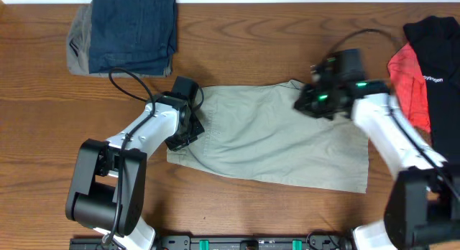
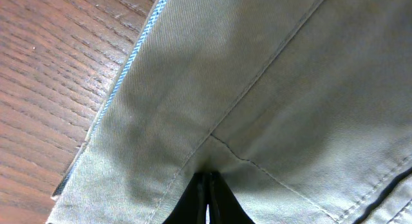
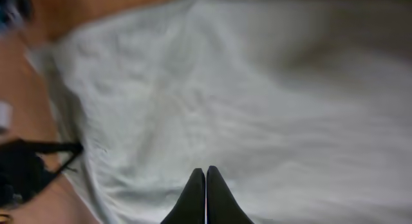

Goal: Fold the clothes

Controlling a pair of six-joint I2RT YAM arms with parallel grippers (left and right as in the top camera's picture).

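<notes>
khaki trousers (image 1: 280, 139) lie flat mid-table, left gripper (image 2: 207, 180) at their left edge, right gripper (image 3: 205, 174) at their top edge, both jaws pressed together; folded jeans (image 1: 136, 31) sit apart far-left, black garment (image 1: 440, 42) and red garment (image 1: 410, 79) apart at right

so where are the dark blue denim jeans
Overhead view: the dark blue denim jeans lie folded at the far left, beyond the left gripper, apart from the light khaki trousers.
</notes>
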